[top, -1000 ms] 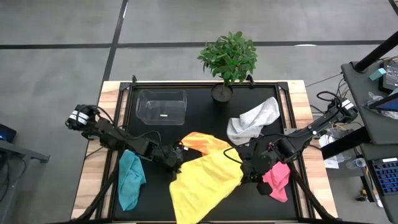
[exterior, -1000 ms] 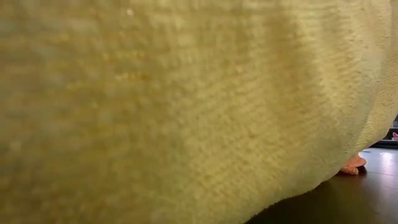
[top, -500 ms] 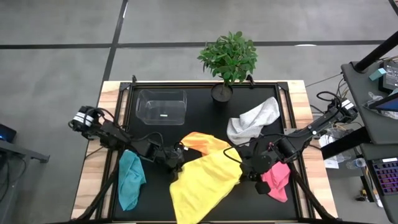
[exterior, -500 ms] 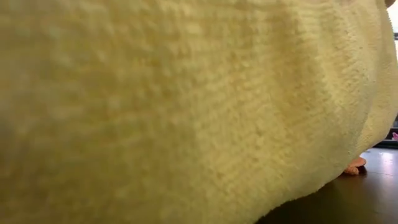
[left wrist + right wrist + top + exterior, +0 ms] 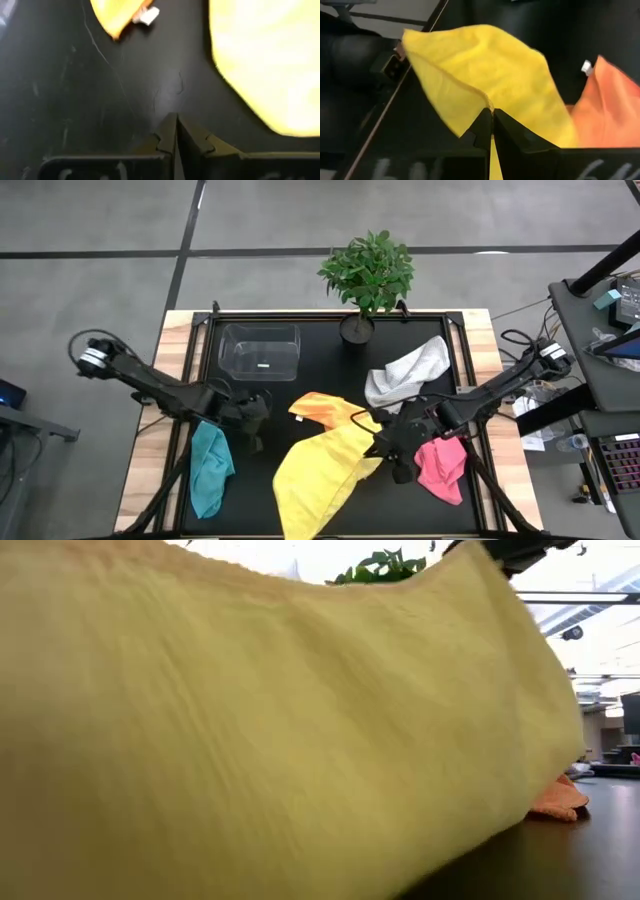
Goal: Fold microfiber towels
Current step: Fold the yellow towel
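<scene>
A black table (image 5: 330, 360) on grey floor carries a plant (image 5: 366, 272) at upper centre. The yellow towel (image 5: 320, 470), lower centre, is pinched by the right gripper (image 5: 378, 442). The left gripper (image 5: 256, 418), closed empty, has been drawn back leftward off the towel.

Bare black mat (image 5: 330, 355) open across centre-back, between clear plastic box (image 5: 260, 350) and white-grey towel (image 5: 408, 373). Potted plant (image 5: 366, 275) blocks back edge. Yellow towel (image 5: 322, 472) fills front-centre, hangs over front edge, curtains nearly whole low view. Orange towel (image 5: 322, 408) just behind it. Teal towel (image 5: 209, 468) takes front-left, pink towel (image 5: 440, 468) front-right. Narrow bare strip between teal and yellow.
</scene>
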Tool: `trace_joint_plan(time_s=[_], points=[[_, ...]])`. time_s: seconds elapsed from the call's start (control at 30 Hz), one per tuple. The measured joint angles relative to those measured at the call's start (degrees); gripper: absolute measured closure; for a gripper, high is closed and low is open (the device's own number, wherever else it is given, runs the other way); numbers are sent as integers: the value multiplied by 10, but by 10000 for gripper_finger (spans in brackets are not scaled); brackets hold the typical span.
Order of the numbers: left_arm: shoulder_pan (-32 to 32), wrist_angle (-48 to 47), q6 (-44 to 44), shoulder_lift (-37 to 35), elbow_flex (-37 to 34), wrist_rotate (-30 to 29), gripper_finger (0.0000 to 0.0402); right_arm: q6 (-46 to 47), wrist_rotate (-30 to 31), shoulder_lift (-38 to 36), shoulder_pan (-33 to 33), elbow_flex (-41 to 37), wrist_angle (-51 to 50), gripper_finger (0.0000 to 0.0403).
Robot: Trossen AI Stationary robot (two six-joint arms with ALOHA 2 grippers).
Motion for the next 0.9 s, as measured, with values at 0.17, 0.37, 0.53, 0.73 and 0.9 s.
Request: trace_joint_plan(time_s=[0.17, 0.37, 0.53, 0.73, 0.9], points=[[0, 17, 0, -35, -12, -19, 402, -23, 0, 37, -14, 0, 21, 394], [0, 83, 0, 4, -12, -16, 402, -16, -1, 57, -18, 0, 18, 394], [0, 165, 2, 68, -13, -1, 402, -16, -1, 55, -18, 0, 15, 394], [-1, 228, 3, 141, -6, 44, 402, -13, -3, 54, -18, 0, -19, 394], [-1, 229, 1, 174, 3, 65, 401, 9, -11, 56, -18, -4, -36, 394]])
